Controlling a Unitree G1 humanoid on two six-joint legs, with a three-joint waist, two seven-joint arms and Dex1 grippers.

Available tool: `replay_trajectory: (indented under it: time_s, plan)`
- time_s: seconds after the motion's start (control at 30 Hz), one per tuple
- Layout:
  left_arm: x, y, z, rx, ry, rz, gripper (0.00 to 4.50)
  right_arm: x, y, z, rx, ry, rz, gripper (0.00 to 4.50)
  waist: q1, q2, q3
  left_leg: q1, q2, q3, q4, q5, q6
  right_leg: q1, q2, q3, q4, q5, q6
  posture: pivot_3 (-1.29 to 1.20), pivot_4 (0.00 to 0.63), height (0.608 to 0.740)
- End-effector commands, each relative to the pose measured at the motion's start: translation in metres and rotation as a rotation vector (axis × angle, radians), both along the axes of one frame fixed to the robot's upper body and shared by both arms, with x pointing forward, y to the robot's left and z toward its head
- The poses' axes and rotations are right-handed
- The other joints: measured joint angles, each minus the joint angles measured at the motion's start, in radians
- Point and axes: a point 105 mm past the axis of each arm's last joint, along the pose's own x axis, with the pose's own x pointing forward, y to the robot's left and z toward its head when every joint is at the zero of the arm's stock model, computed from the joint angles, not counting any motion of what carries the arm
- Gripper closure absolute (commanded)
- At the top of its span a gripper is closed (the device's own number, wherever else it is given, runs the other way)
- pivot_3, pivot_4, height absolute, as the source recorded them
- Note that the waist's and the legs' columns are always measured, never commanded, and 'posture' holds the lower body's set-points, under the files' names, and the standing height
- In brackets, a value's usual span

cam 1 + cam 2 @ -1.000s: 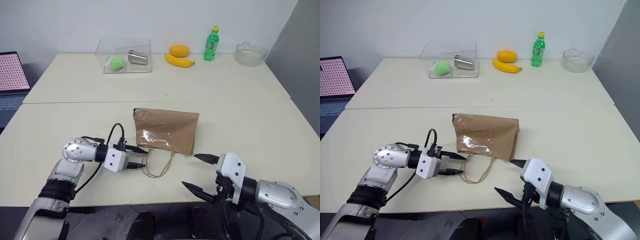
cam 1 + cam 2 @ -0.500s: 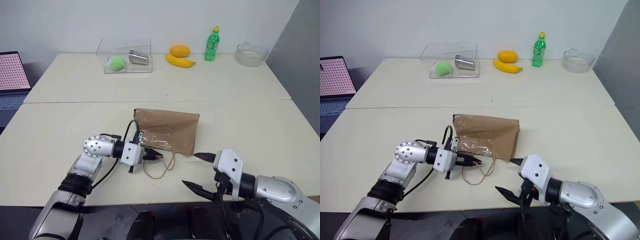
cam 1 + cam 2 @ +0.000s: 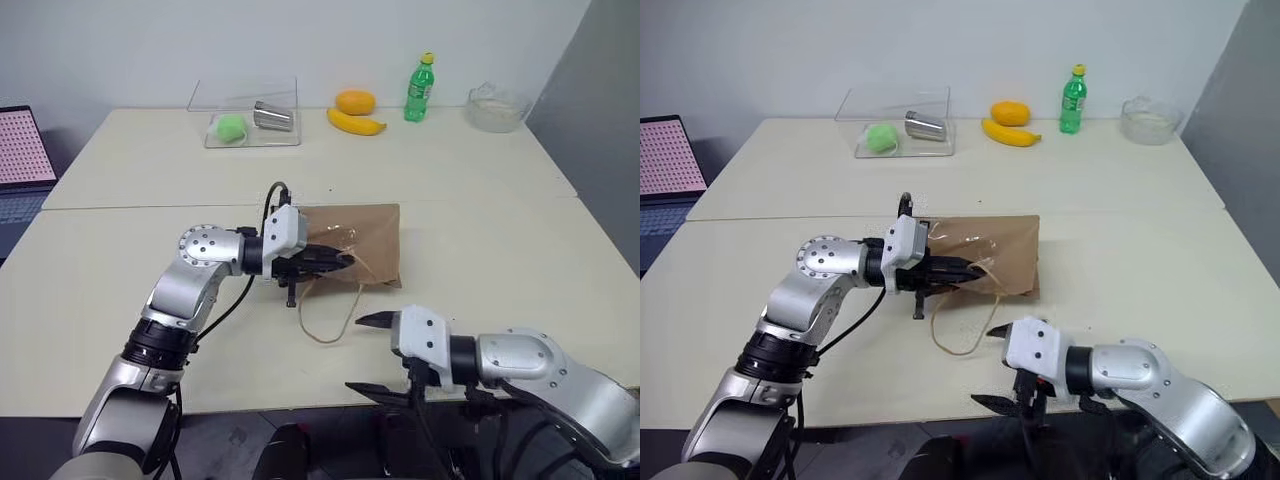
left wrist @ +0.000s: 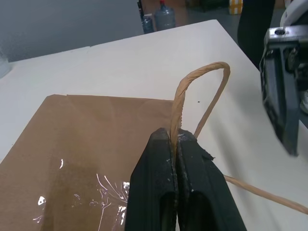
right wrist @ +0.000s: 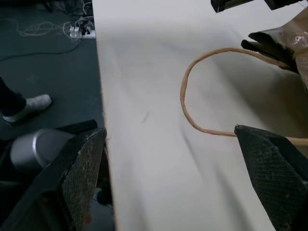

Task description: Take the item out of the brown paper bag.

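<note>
The left pincer (image 4: 175,139) pinches one loop handle (image 4: 202,91) of the brown paper bag (image 3: 350,245) lying mid-desk (image 3: 520,250), likely to raise its mouth, while the right pincer (image 3: 365,352) waits agape nearby.

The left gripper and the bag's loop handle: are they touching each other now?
Touching. In the left wrist view the left gripper is shut on one tan loop handle of the brown paper bag; the cord runs between its fingers.

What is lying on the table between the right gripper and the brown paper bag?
In the left eye view, a loose tan loop handle of the brown paper bag lies between it and the right gripper. The rest is bare table.
</note>
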Motion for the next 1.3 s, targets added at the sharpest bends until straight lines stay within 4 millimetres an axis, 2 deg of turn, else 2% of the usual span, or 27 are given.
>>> replay_trajectory:
  time_s: [0.03,0.27,0.3,0.37,0.47,0.7,0.73,0.87,1.0,1.13,1.23,1.3]
  plan:
    - [0.001,0.002,0.019,-0.014,-0.052,-0.014,4.48,0.009,0.016,0.000,-0.013,-0.100,0.051,0.00,-0.001,0.000,0.000,0.000,0.000,0.000,0.000,0.000,0.000,0.000,0.000,0.000,0.000,0.000,0.000,0.00,0.150,0.740]
    - [0.004,0.002,0.015,-0.005,-0.055,-0.024,4.48,0.027,0.031,-0.015,-0.066,-0.156,0.091,0.00,-0.001,0.000,0.000,0.000,0.000,0.000,0.000,0.000,0.000,0.000,0.000,0.000,0.000,0.000,0.000,0.00,0.150,0.740]
    - [0.004,0.002,0.015,-0.006,-0.056,-0.025,4.50,0.030,0.031,-0.018,-0.081,-0.165,0.092,0.18,-0.001,0.000,0.000,0.000,0.000,-0.001,0.000,0.000,0.000,0.000,0.000,0.000,0.000,0.000,0.000,0.00,0.150,0.740]
    - [0.004,0.002,0.014,-0.008,-0.058,-0.023,4.50,0.036,0.032,-0.023,-0.103,-0.186,0.083,0.64,-0.001,0.000,0.000,0.000,0.000,-0.001,0.000,0.000,0.000,0.000,0.000,-0.001,0.000,0.000,0.000,0.00,0.150,0.740]
    - [0.005,0.002,0.014,-0.011,-0.061,-0.020,4.50,0.041,0.030,-0.029,-0.140,-0.212,0.074,1.68,-0.001,0.000,0.000,0.000,0.000,-0.001,0.000,0.000,0.000,0.000,0.000,0.000,0.000,0.000,0.000,0.00,0.150,0.740]
    - [0.012,0.000,0.021,-0.026,-0.080,-0.009,4.50,0.045,0.025,-0.034,-0.163,-0.229,0.059,4.40,-0.001,0.000,0.000,0.000,0.000,-0.001,0.000,0.000,0.000,0.000,0.000,-0.001,0.000,0.000,0.000,0.00,0.150,0.740]
    - [0.013,-0.001,0.023,-0.033,-0.081,-0.004,4.50,0.046,0.024,-0.034,-0.168,-0.231,0.057,4.48,-0.001,0.000,0.000,0.000,0.000,-0.001,0.000,0.000,0.000,0.000,0.000,0.000,0.000,0.000,0.000,0.00,0.150,0.740]
    - [0.023,-0.005,0.035,-0.074,-0.090,0.029,4.50,0.047,0.019,-0.037,-0.180,-0.231,0.046,4.48,-0.001,0.000,0.000,0.000,-0.001,-0.001,0.000,0.000,0.000,0.000,0.000,-0.001,0.000,0.000,0.000,0.00,0.150,0.740]
    - [0.026,-0.006,0.038,-0.077,-0.098,0.031,4.50,0.048,0.019,-0.030,-0.143,-0.244,0.022,4.48,-0.001,0.000,0.000,0.000,0.000,-0.001,0.000,0.000,0.000,0.000,0.000,0.000,0.000,0.000,0.000,0.00,0.150,0.740]
    - [0.024,-0.008,0.037,-0.076,-0.097,0.022,4.50,0.039,0.015,-0.002,-0.022,-0.274,0.008,4.48,0.000,0.000,0.000,0.000,0.000,-0.002,0.000,0.000,0.000,0.000,0.000,-0.001,0.000,0.000,0.000,0.00,0.150,0.740]
    - [0.022,-0.009,0.035,-0.073,-0.095,0.018,4.50,0.029,0.006,0.005,-0.024,-0.313,0.009,3.89,0.001,0.000,0.000,-0.001,-0.001,-0.002,0.000,0.000,0.000,0.000,-0.001,-0.001,0.000,0.000,0.000,0.00,0.150,0.740]
    - [0.021,-0.010,0.033,-0.071,-0.094,0.016,4.50,0.027,-0.001,0.006,-0.050,-0.376,0.002,3.20,0.002,0.000,0.000,0.000,-0.001,-0.002,0.000,0.000,0.000,0.000,-0.001,-0.001,-0.001,0.000,0.000,0.00,0.150,0.740]
